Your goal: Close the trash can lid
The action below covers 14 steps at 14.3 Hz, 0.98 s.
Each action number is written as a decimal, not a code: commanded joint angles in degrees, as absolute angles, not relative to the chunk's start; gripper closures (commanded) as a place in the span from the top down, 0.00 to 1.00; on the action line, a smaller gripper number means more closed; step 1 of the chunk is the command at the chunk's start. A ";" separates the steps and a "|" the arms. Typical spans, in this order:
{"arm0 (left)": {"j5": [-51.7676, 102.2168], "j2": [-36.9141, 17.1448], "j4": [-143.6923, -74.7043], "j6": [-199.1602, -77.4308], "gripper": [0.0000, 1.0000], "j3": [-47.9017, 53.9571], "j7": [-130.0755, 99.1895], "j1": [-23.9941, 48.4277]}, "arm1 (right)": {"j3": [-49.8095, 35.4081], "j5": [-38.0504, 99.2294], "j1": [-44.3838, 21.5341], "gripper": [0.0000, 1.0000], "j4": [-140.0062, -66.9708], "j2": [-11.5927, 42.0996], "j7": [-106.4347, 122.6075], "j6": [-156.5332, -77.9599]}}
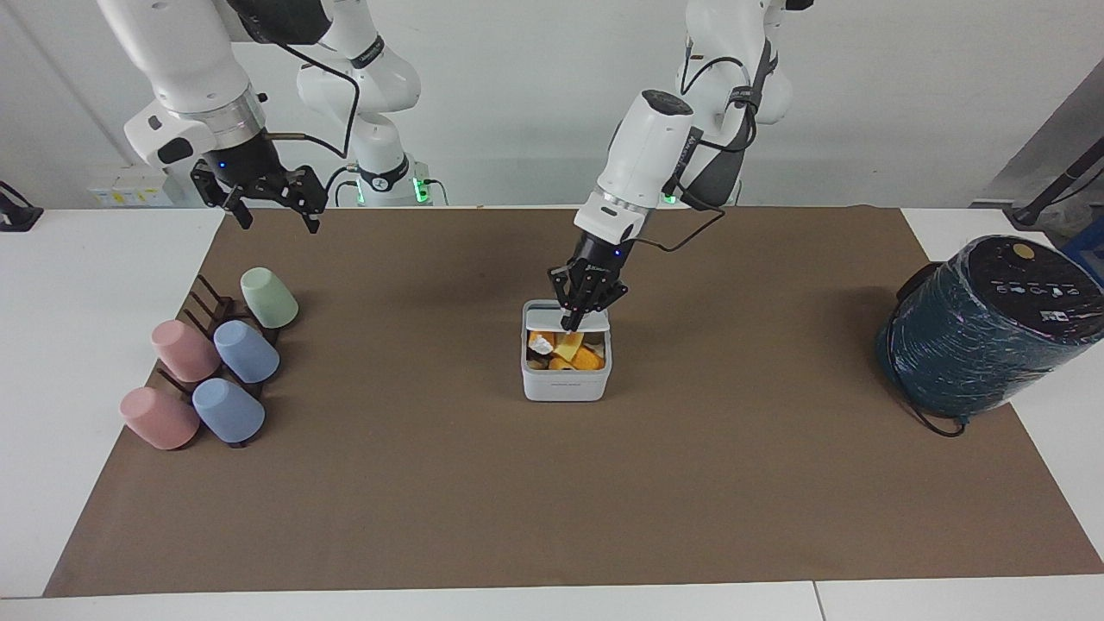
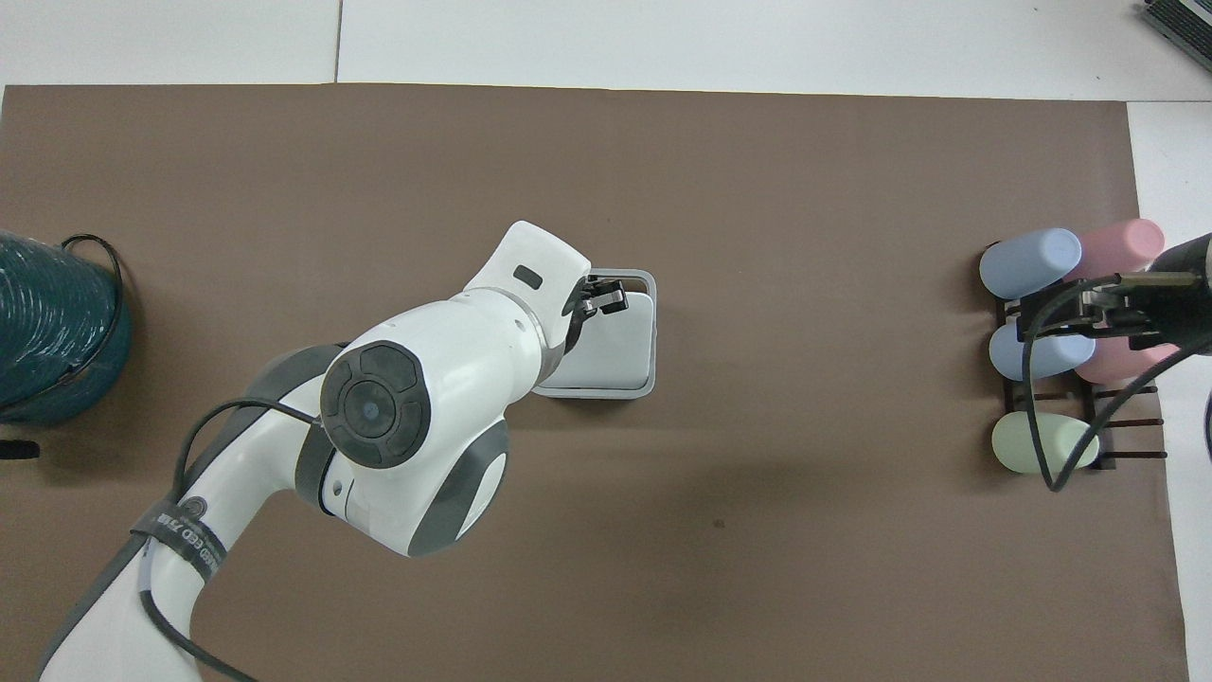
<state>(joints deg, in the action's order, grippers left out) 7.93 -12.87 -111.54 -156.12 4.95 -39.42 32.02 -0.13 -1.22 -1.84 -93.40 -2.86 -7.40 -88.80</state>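
Facing view: a white desk (image 1: 60, 285) carries a brown mat (image 1: 414, 483) before a pale wall. The trash can (image 1: 566, 379) sits mid-mat, its lid (image 1: 552, 308) tilted partly down over orange scraps. The left tool (image 1: 575, 323) presses on the lid, fingers narrow. The right tool (image 1: 274, 216) waits, spread wide, above the mat's edge near the cup rack (image 1: 211, 310).

Overhead view: the lid (image 2: 620, 341) covers most of the trash can (image 2: 648, 284); a teal wrapped cylinder (image 2: 52, 332) stands at the left arm's end.

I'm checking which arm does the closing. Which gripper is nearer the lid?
Left. The left gripper is on the lid of the trash can; the right gripper waits above the cup rack.
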 commanded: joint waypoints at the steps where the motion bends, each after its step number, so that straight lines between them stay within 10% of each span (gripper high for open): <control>1: 8.88 -14.85 -109.95 -157.41 0.11 5.10 -38.76 31.82 | -0.35 -1.32 -1.23 1.00 -94.83 -4.22 -6.24 -89.12; 14: 8.79 -19.33 -111.09 -157.15 0.11 5.01 -37.01 32.70 | -0.35 -1.32 -1.23 1.00 -94.83 -4.22 -6.33 -89.03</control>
